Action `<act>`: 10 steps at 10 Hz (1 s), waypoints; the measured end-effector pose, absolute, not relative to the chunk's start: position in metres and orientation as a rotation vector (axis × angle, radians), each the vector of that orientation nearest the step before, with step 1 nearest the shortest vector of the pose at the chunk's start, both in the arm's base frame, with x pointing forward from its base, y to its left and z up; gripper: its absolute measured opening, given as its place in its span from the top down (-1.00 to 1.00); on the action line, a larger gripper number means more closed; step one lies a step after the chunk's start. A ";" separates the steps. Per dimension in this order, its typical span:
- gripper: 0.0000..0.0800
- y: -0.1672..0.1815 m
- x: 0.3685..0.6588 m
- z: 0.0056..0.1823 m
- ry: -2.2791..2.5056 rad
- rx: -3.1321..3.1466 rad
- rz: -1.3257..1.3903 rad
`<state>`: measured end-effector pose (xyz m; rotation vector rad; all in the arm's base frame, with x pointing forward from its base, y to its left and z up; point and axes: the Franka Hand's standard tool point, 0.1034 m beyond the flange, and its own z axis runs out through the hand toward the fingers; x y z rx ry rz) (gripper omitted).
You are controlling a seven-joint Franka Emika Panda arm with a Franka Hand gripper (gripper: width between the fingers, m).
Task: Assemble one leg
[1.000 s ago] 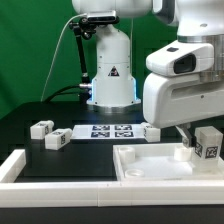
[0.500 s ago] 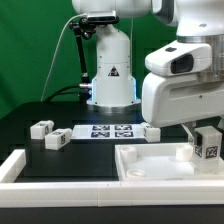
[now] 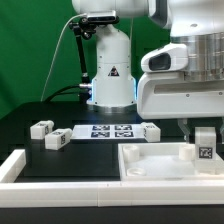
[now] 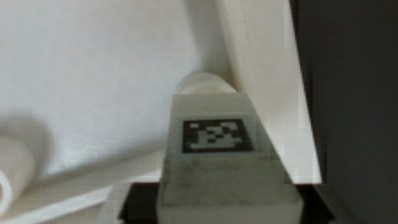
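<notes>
Just behind the long white rail nearest you is the tray (image 3: pixel 160 176), and everything here turns on its corner at the exterior view's right. The leg (image 3: pixel 205 150) hangs over that corner, inside the rim; whether its lower end already touches the tray floor, you cannot tell. The claw (image 3: pixel 204 130) is closed on the leg's upper part, one finger on each side, with nothing else in its grasp. The wrist view shows the dark pads (image 4: pixel 134 200) pressed flat against the leg (image 4: pixel 217 130). The side grip is likely chosen to leave the lower end free to go into the tray (image 4: pixel 89 70). The leg's long axis stands upright, running from the claw down towards the tray's corner. Its tag faces the front of the tray. A short round post (image 3: pixel 190 152) rises from the tray floor just beside the leg, probably the mount. Just beyond the tray's far rim lies a spare leg (image 3: pixel 150 131) at the end of the marker board (image 3: pixel 100 131). Two more spares (image 3: pixel 57 139) lie well apart from the tray.
</notes>
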<state>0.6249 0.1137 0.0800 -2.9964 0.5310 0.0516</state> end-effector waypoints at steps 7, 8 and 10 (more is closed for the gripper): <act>0.27 0.115 0.624 0.079 1.697 -2.525 0.036; 0.27 0.116 0.624 0.079 1.821 -2.431 0.052; 0.27 0.114 0.624 0.080 1.923 -2.333 0.079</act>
